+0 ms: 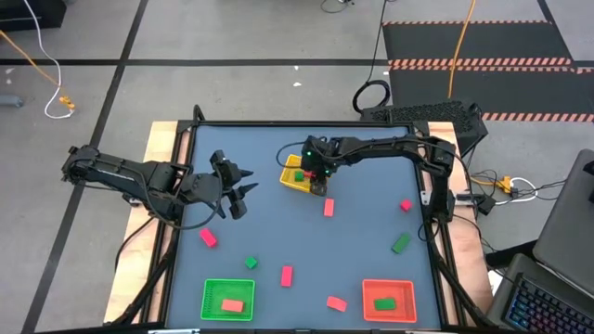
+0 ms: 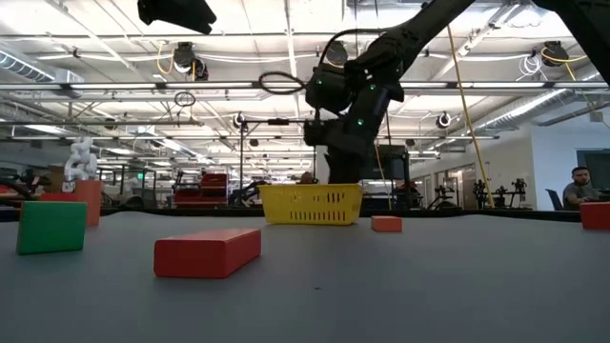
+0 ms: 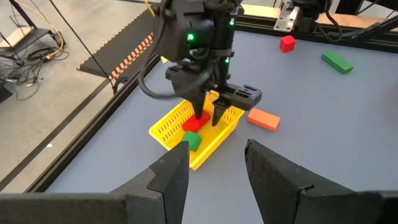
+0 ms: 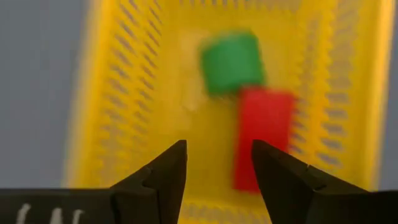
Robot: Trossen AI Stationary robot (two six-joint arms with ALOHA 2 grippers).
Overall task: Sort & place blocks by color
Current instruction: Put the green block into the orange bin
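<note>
Fingers of my right gripper point(image 4: 214, 171) parted, empty, over yellow basket point(image 3: 165, 124) holding green cube point(image 4: 232, 62) and red bar point(image 4: 260, 137); left gripper point(image 1: 238, 193) open, idle; most blocks remain loose, baskets mis-sorted.

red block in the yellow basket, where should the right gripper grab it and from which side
From straight above: the right gripper hangs open over the yellow basket, whose walls block side approaches. Pinch the red block across its narrow width; avoid the end touching the green block.

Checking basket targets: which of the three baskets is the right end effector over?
The yellow basket at the table's far middle. The right end effector hangs open above it; the green basket and red basket sit at the near edge.
</note>
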